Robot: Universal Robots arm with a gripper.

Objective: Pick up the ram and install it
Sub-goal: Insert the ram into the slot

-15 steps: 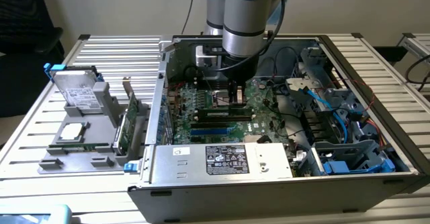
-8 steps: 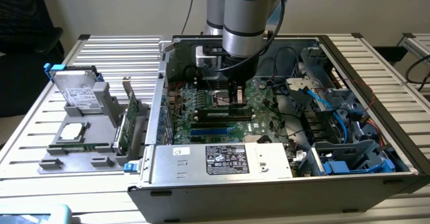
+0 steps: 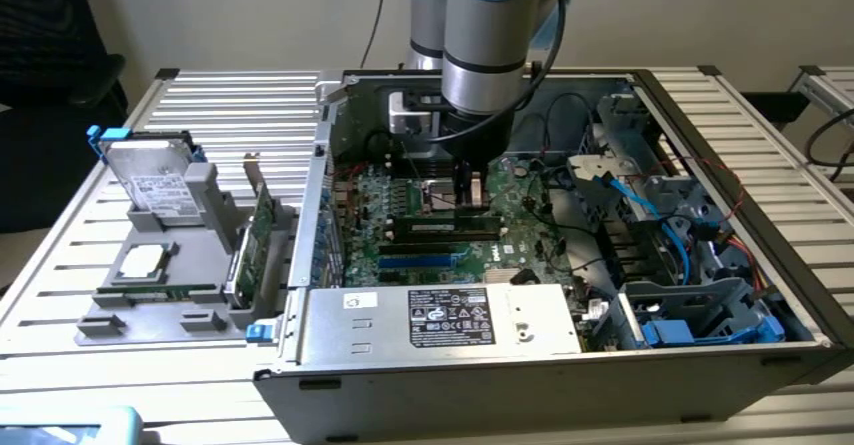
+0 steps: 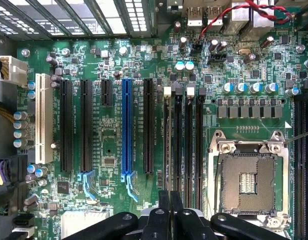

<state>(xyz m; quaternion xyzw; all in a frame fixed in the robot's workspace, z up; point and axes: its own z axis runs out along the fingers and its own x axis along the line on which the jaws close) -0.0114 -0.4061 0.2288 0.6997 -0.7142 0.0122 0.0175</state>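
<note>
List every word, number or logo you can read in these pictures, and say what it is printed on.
No text here is clear enough to quote.
Sticker on the power supply: lines of print and marks, too small to read.
Label on the hard drive: too small to read.
White lettering on the motherboard, beside the slots: too blurred to read.

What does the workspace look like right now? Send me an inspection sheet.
Surface: slatted metal table, open computer case on it.
Job's things: memory stick standing in a motherboard slot under the fingers; contact unclear.
Clutter: grey tray with hard drive, upright card, another green strip.
Grippers: fingers shut, above the memory slots.
Cables: blue cables inside the case, red-black twisted wire near the motherboard's edge.
Surroundings: pale wall behind.
</note>
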